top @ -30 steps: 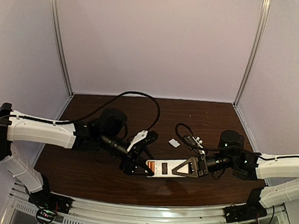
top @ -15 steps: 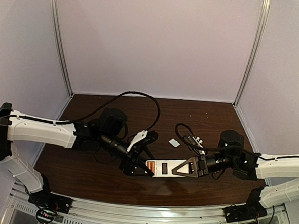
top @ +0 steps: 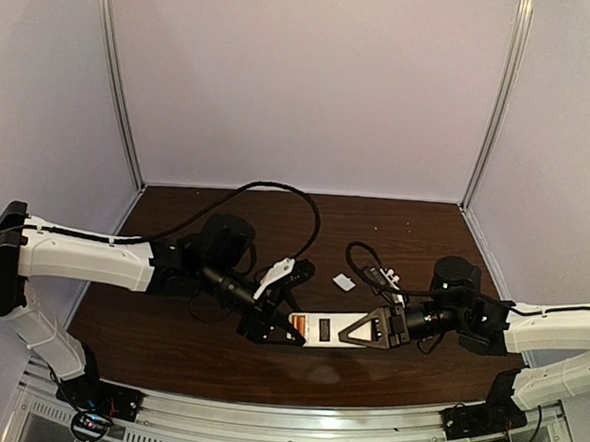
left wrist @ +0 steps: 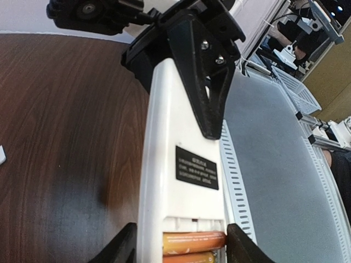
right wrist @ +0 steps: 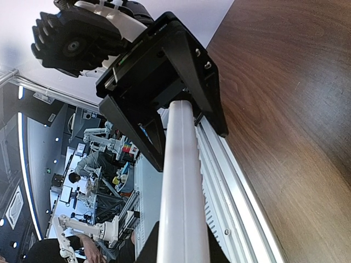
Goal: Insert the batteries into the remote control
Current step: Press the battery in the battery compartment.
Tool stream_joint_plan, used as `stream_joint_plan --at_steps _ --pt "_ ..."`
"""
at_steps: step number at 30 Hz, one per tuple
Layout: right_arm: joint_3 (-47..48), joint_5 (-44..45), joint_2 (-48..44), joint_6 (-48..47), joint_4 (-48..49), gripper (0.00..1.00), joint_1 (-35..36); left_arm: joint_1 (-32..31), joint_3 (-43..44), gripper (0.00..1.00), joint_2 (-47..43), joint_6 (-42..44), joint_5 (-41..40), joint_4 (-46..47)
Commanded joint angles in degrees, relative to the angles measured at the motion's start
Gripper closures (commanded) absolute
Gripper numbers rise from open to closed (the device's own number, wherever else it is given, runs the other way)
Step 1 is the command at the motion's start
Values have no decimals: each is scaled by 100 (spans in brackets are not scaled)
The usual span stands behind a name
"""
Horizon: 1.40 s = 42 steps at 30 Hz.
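My right claw (top: 370,332) pinches one end of the remote control (top: 324,331) across its flat faces. My left claw (top: 289,331) is closing around the other end, with both batteries (left wrist: 193,241) seated between its fingers.

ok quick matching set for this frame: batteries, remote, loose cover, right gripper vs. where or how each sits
1. batteries
2. remote control
3. cover piece
4. right gripper

A. lying loose on the table
B. clamped on the remote, at the end away from the slot
C. orange, in the open slot
D. white back facing up

Pairs: 1-C, 2-D, 3-A, 4-B
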Motion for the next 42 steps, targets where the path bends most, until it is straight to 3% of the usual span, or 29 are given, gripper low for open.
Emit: stream_joint_plan --at_steps 1,6,12,31,37,40,42 --pt "187 -100 -22 -73 115 100 14 45 111 51 141 -59 -152 65" --pt "190 -143 -65 -84 139 100 15 178 72 61 162 -231 -9 108" --pt "214 -188 -131 -136 133 100 29 253 23 67 193 -357 184 385" --pt "365 -193 -417 -610 -396 100 40 563 122 69 154 -941 -353 427" --pt "383 -205 -439 -667 -431 100 48 785 96 73 182 -1199 -370 467" --pt "384 -135 -417 -666 -462 100 48 786 66 69 189 -1048 -269 460" --pt "390 17 -379 -666 -596 100 26 785 31 50 135 -923 -190 487"
